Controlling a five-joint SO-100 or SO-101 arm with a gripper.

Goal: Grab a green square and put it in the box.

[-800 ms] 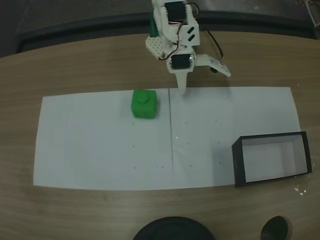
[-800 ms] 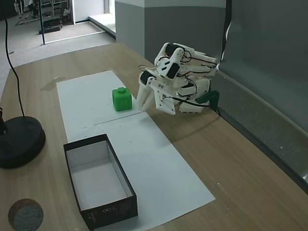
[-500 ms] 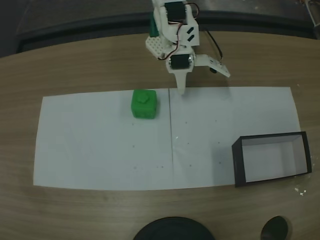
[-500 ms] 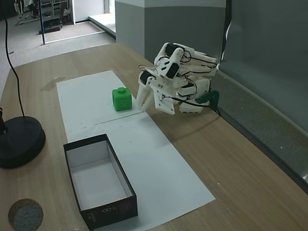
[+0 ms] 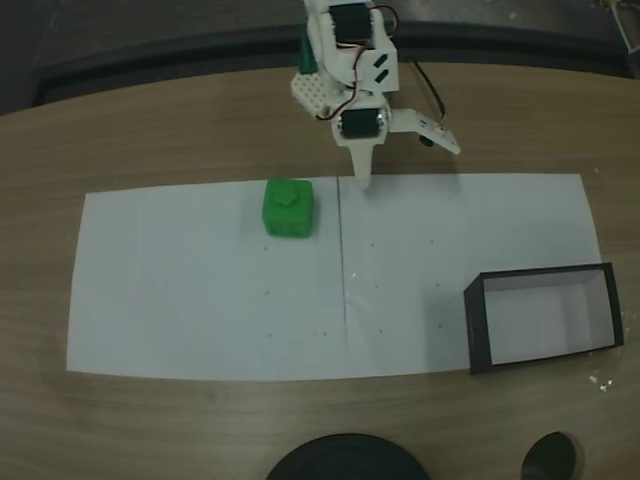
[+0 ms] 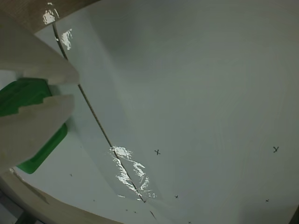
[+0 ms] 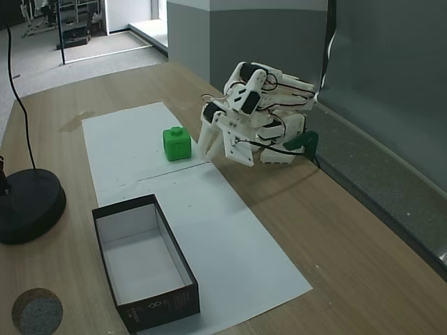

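White plastic arm, folded low over its base at the far edge of the table (image 5: 150, 130); wood-grain top.

Gripper (image 5: 405, 160): white, two-fingered, jaws closed, nothing between them. In a fixed view (image 7: 222, 150) the fingers point down at the edge of the paper and a mounting plate sticks out to the side. Both tips sit close to the surface; whether they touch the paper cannot be told.

Paper sheet (image 5: 200, 310): white, long, flat on the table, with a thin dark line across its middle and small pen marks. The gripper is at its far edge, just beside the line.

Green square (image 5: 289, 208): bright green block with a round stud on top, upright on the paper. In a fixed view it lies near the gripper, to the left of the downward fingers and across the dark line from it, not touching. In a fixed view (image 7: 177, 144) it stands just to the left of the fingers. In the wrist view (image 6: 28, 126) it shows at the left edge, partly behind the blurred white fingers (image 6: 32, 121).

Box (image 5: 478, 330): shallow, black walls, white floor, open top, nothing inside. Well apart from the gripper, at the paper's near right corner in a fixed view; nearest the camera in a fixed view (image 7: 178, 279).

Black round base (image 7: 31, 206) with a thin pole: on the table, across the paper from the gripper.
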